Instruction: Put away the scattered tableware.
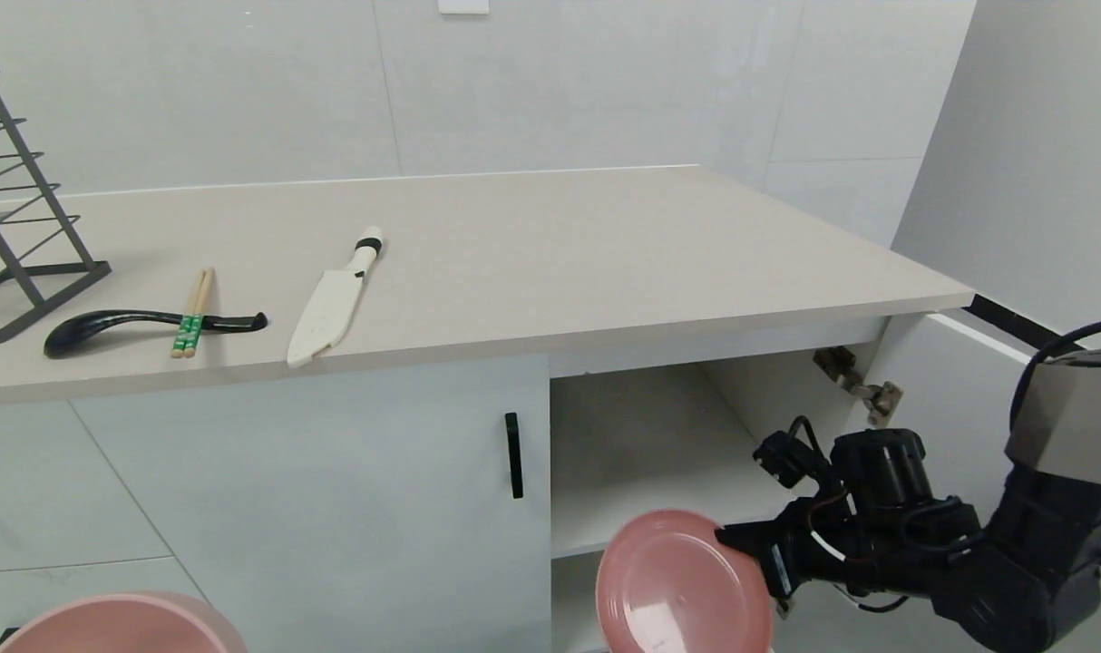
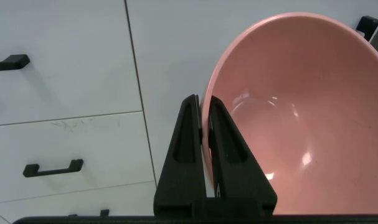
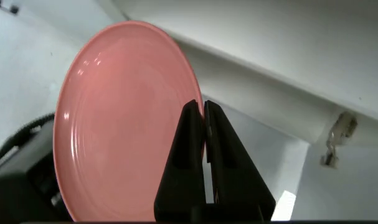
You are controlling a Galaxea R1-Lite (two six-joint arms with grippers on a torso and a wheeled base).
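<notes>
Right gripper clamped on rim of pink plate, fingers pinching the edge from the plate's right side. Plate held tilted, face toward the camera, in the air just in front of the open cabinet under the counter's right end, at about the height of the cabinet's shelf, not touching it. Cabinet door swung open to the right, metal hinge visible at its top.

Left gripper clenched on rim of pink bowl, one finger inside the wall, one outside. Bowl held low at the robot's left, below the counter's front edge, in front of white drawer fronts with black handles.

On the counter, near front edge, left half:
- white knife, blade tip at the front edge, handle pointing back and right
- chopsticks, paired, lying across the handle of the black spoon
- spoon bowl end points toward left edge, just beside the base of the wire rack
- rack stands at the left edge

Knife apart from chopsticks and spoon. Closed cabinet door with black handle sits left of the open compartment.
</notes>
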